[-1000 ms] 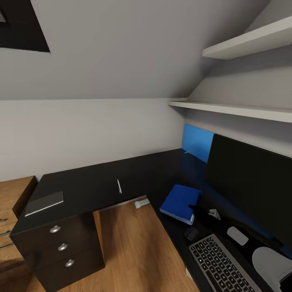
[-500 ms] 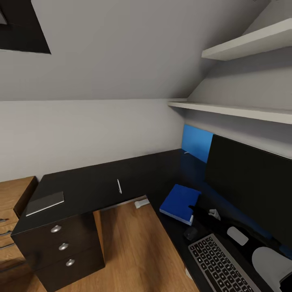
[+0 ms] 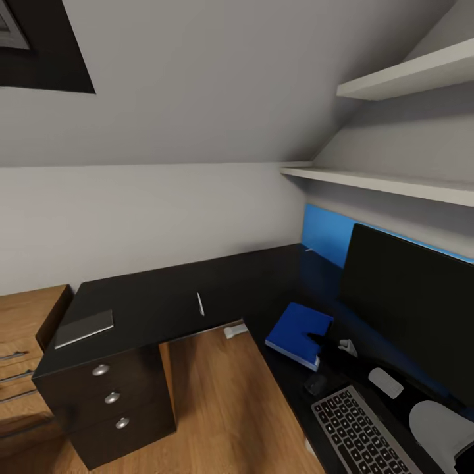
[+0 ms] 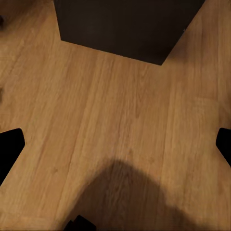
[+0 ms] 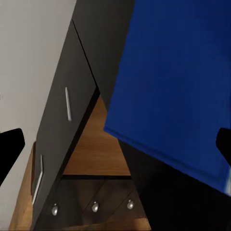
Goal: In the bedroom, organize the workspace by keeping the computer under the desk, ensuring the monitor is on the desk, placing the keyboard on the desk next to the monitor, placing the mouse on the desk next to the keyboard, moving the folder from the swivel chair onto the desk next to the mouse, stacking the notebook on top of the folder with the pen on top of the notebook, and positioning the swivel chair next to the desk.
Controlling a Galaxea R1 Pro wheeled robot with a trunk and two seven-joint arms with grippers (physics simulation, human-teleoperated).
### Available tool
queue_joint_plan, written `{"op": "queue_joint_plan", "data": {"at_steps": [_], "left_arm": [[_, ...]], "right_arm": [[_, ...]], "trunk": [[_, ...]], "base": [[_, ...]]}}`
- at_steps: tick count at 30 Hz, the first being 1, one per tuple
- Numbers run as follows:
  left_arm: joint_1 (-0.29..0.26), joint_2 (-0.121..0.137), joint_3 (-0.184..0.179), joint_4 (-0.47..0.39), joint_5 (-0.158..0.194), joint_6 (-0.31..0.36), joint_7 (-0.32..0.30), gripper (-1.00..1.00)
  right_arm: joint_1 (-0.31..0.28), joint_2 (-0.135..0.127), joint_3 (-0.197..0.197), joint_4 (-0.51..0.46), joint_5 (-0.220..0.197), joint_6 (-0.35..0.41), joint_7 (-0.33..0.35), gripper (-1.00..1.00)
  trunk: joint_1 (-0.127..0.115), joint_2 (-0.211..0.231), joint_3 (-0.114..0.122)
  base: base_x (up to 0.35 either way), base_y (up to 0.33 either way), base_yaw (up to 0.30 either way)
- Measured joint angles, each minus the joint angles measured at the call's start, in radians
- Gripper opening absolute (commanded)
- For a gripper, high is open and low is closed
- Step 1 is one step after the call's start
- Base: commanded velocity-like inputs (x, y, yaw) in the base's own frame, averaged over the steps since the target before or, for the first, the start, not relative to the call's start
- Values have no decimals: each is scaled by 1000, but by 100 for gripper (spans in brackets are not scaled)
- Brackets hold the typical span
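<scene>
Black desktop pretty much everywhere here. Closest in, at about 5 o'clock in the head view, the keyboard [image 3: 359, 431] sits in front of the monitor [image 3: 411, 313], with the mouse [image 3: 313, 382] just off its far-left corner. One step further, the blue folder [image 3: 299, 332] is already lying flat on the desk [image 3: 164, 299] beside the mouse, so I'd say that part is done.

The right gripper [image 5: 115, 149] hangs above the folder [image 5: 178, 82] with its fingertips spread wide and nothing between them. The left gripper [image 4: 115, 149] is let go too, empty, pointing down at the wood floor [image 4: 120, 125] by a dark drawer unit [image 4: 125, 26].

Further out on the other wing of the desk: the pen [image 3: 200, 303] lies alone at roughly 10 o'clock from the folder, and the notebook [image 3: 84, 328] sits way over at 9 o'clock, near the desk's end edge above the drawers [image 3: 112, 397]. Both well apart from the folder, so my guess is they're the next pickups.

Room-wise, the floor inside the L looks open for rolling in. Shelves [image 3: 388, 181] overhang the monitor side, so lifting high there looks tight.
</scene>
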Motion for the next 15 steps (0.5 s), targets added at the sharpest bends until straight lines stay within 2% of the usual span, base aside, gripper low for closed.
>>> {"op": "queue_joint_plan", "data": {"at_steps": [15], "left_arm": [[-1, 0, 0, 0, 0, 0, 0, 100]], "right_arm": [[0, 0, 0, -1, 0, 0, 0, 100]], "trunk": [[0, 0, -14]], "base": [[0, 0, 201]]}}
